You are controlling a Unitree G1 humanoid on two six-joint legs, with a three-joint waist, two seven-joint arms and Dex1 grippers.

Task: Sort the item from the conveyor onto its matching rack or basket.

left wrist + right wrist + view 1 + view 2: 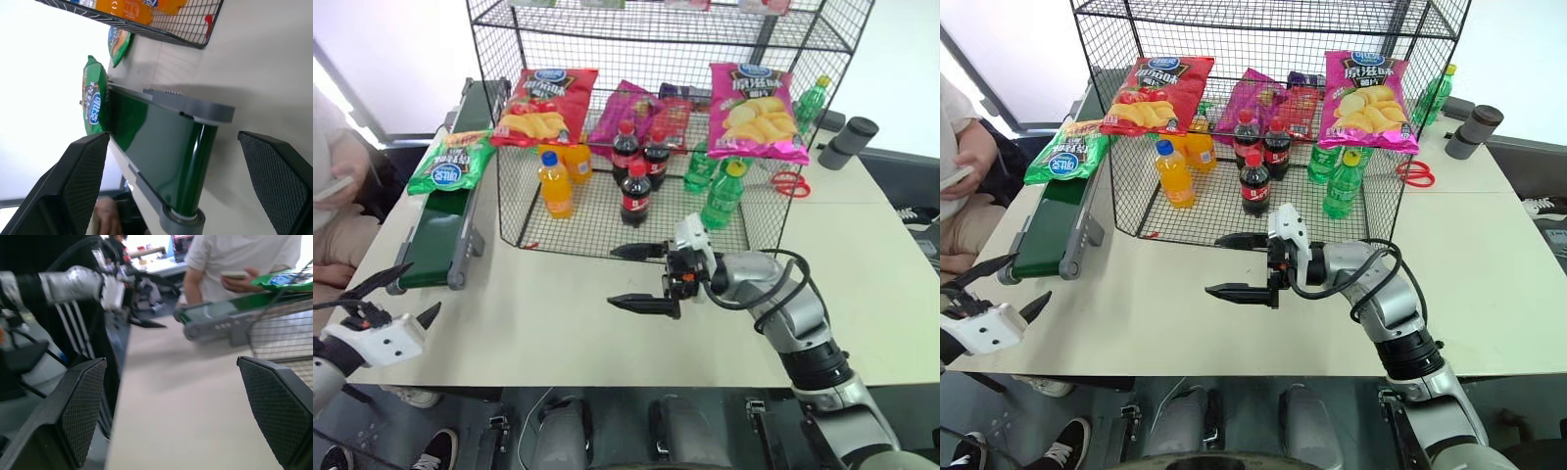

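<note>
Item [452, 162] lies on conveyor [440, 240], beyond left gripper [386, 299].

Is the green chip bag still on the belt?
Yes. The green bag lies on the conveyor, outside the rack.

Table: we see a pale beige tabletop [558, 333].
Wall: white, brightly lit behind [391, 49].
Floor: dark grey below the table's near edge [1087, 411].
Person: seated at our left, holding a phone [335, 186].
</note>
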